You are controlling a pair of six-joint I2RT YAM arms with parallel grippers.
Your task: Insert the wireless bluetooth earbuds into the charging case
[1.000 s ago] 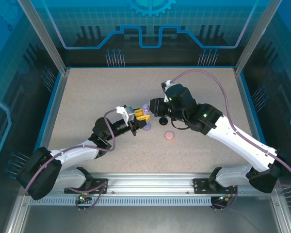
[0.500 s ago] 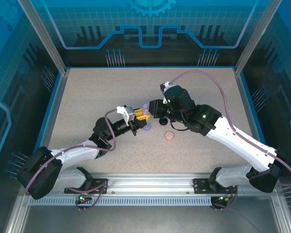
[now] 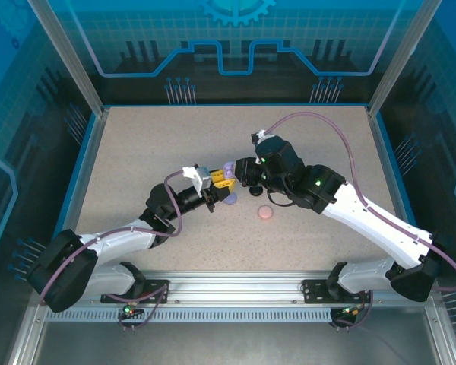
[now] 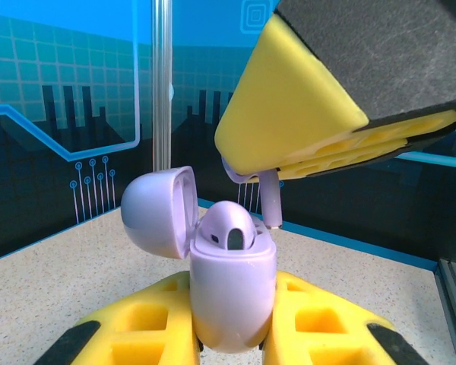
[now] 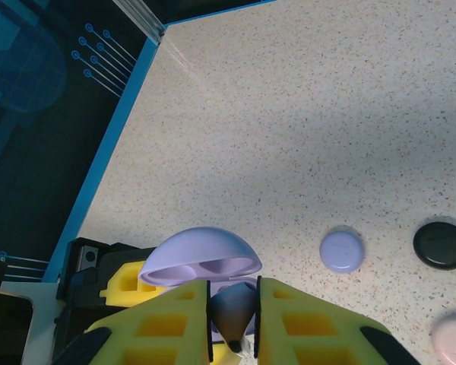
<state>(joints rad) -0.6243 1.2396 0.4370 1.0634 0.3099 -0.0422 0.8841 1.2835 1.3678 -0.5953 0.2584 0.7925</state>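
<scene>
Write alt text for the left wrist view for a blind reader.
An open lavender charging case stands upright, clamped between the left gripper's yellow jaws, its lid hinged back to the left. Just above its opening, the right gripper holds a lavender earbud, stem pointing down.

My left gripper [image 4: 232, 338] holds the open case [image 4: 232, 281]. My right gripper [image 5: 233, 293] holds an earbud [image 4: 270, 204] just above the case's mouth. Three closed cases [image 3: 266, 213] lie apart on the table [image 3: 137, 152] beneath, toward my right.

The right fingers [image 4: 289, 114] apparently hide most of the lavender earbud [image 4: 271, 199].
</scene>
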